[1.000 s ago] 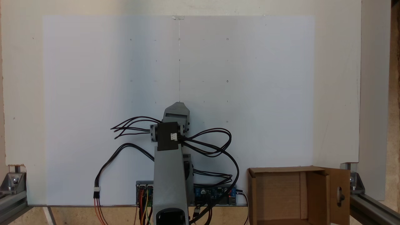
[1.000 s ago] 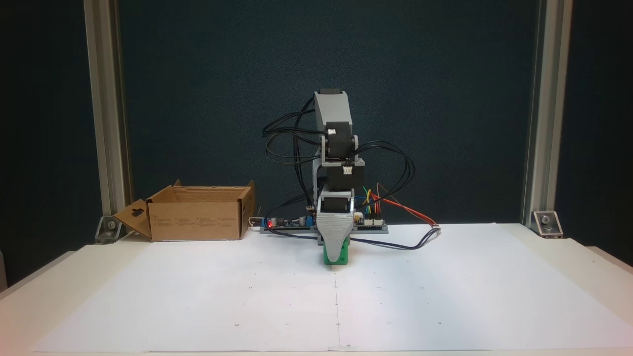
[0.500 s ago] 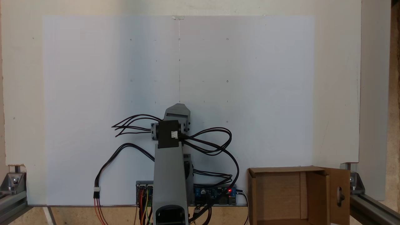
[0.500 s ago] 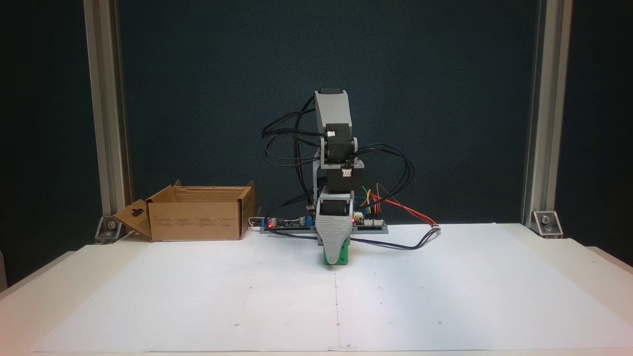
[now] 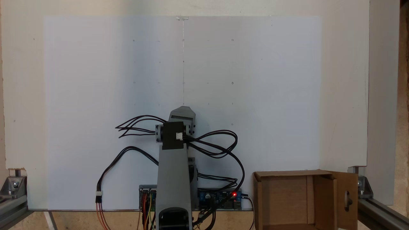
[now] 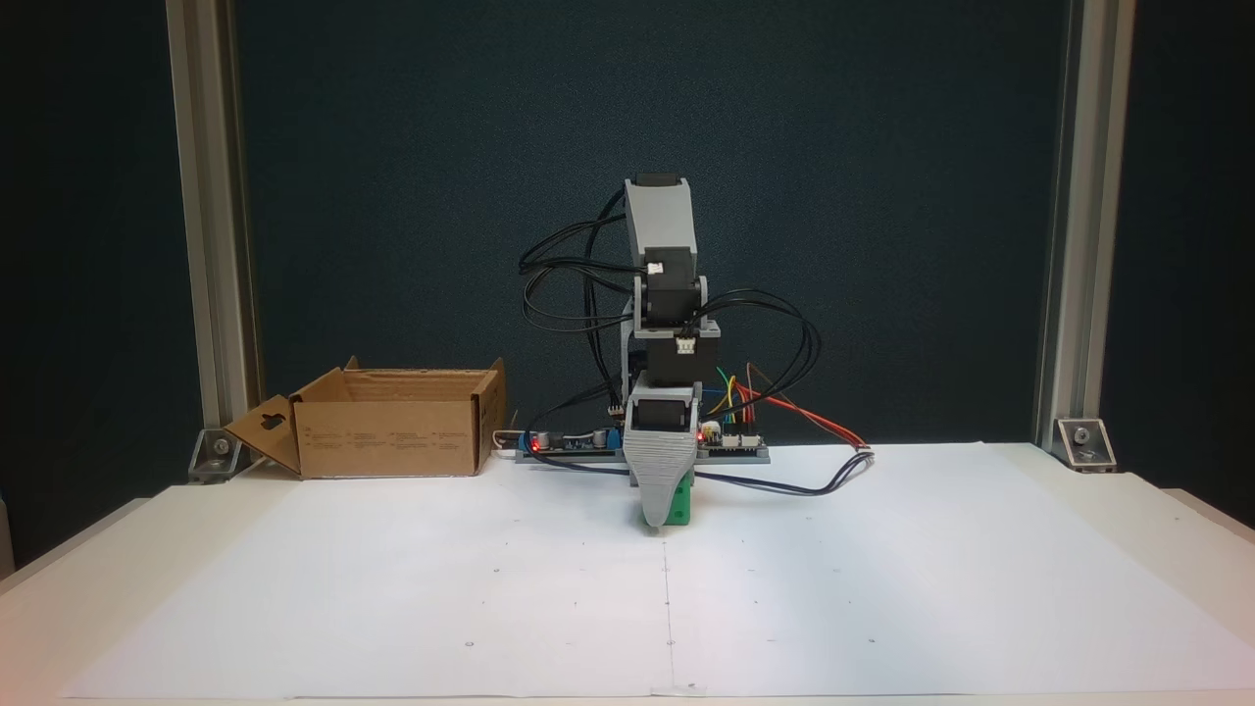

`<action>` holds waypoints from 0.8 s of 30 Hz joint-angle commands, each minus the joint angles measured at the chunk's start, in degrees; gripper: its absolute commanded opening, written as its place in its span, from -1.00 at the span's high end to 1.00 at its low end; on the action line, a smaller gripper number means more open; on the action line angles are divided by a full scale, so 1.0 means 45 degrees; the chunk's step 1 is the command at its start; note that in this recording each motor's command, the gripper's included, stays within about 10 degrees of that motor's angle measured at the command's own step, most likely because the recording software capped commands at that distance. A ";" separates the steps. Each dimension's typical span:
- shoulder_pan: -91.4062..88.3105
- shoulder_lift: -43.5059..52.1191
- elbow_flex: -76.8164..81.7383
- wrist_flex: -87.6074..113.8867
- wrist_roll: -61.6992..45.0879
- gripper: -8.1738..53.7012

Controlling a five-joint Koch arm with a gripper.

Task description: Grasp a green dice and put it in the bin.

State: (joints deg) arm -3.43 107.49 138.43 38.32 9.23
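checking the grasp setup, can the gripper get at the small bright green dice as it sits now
Probably yes: in a fixed view the grey gripper is already down over the small bright green dice on the white paper sheet, nothing between them. Only one jaw shows, so actual grip is unclear.

I look down on my own arm (image 5: 174, 179) rising from six o'clock, its grey upper link running up to a black motor block (image 5: 173, 135) near the middle of the picture. Beyond that block, toward twelve, sits the grey back of my gripper (image 5: 182, 115); its jaws are hidden under it. Black cables (image 5: 217, 150) loop out toward nine and three. A controller board (image 5: 220, 196) with a red light lies at my base. The bin (image 5: 281, 174) stands open at four o'clock, its keyhole flap (image 5: 346, 198) spread toward three. White paper (image 5: 96, 80) covers the table (image 5: 22, 80), with a thin line (image 5: 183, 60) running to twelve.
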 commanded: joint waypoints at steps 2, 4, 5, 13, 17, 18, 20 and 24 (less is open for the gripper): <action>0.0313 0.0000 -0.0156 0.0020 0.0176 -0.61; 0.0313 0.0000 -0.0137 0.0039 0.0156 -0.61; 0.0273 0.0000 -0.0098 0.0039 0.0176 -0.61; -0.0176 -0.0039 0.0000 0.0000 0.0195 -0.52; -0.0273 -0.0098 0.0000 -0.0020 0.0195 -0.40; -0.0273 -0.0098 0.0000 -0.0020 0.0195 -0.31; -0.0254 -0.0098 0.0000 -0.0020 0.0195 -0.19; -0.0254 -0.0098 0.0000 -0.0195 0.0195 -0.19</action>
State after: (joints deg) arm -4.57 106.96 139.13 37.88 9.23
